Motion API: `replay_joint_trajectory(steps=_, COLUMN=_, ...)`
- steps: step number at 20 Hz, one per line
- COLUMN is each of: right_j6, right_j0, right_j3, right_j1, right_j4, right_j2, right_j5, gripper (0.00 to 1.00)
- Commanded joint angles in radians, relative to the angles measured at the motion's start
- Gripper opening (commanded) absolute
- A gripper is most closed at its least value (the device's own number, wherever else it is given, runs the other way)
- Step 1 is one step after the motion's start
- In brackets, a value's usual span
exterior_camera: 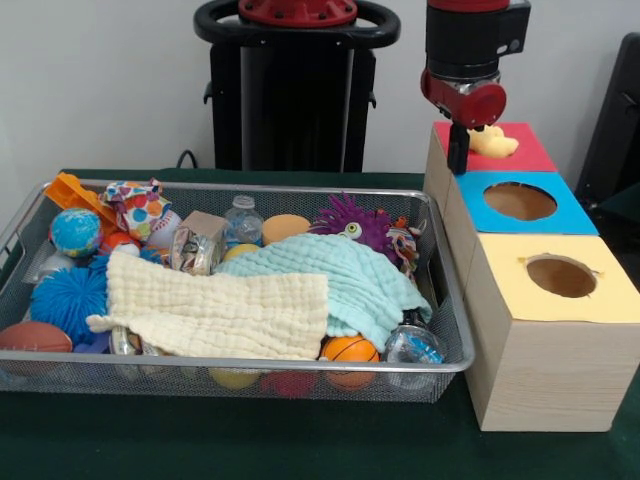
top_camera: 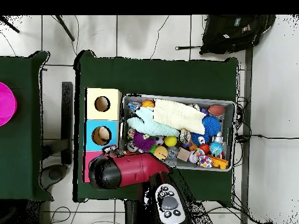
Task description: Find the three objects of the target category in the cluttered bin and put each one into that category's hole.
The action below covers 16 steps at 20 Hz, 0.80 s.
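Note:
My gripper (exterior_camera: 460, 160) hangs over the red-topped box (exterior_camera: 525, 150), the farthest of three wooden boxes. A yellow rubber toy (exterior_camera: 494, 142) lies against the gripper's left side, on or in the red top where its hole would be. Whether the gripper holds it is unclear. The blue-topped box (exterior_camera: 570, 215) and the yellow-topped box (exterior_camera: 610, 300) each show an open round hole. In the overhead view the red arm (top_camera: 128, 171) covers most of the red box (top_camera: 89, 158). The wire bin (exterior_camera: 250, 188) is full of toys.
In the bin a pale yellow cloth (exterior_camera: 215, 315) and a mint cloth (exterior_camera: 340, 275) cover the middle. Around them lie a purple spiky toy (exterior_camera: 352, 222), an orange basketball (exterior_camera: 350, 350), a blue spiky ball (exterior_camera: 68, 297), a globe ball (exterior_camera: 76, 230) and a small bottle (exterior_camera: 241, 215).

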Motion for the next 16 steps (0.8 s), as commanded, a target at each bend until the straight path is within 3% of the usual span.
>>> replay_joint_trajectory(steps=1, right_j6=-0.098, right_j0=0.017, right_j3=0.06, right_j1=0.034, right_j4=-0.051, right_j2=0.087, right_j5=-0.002, gripper=0.0)
replay_joint_trajectory(steps=16, right_j6=-0.004, right_j0=0.101, right_j3=0.122, right_j1=-0.001, right_j4=0.003, right_j2=0.066, right_j5=-0.036, gripper=0.0)
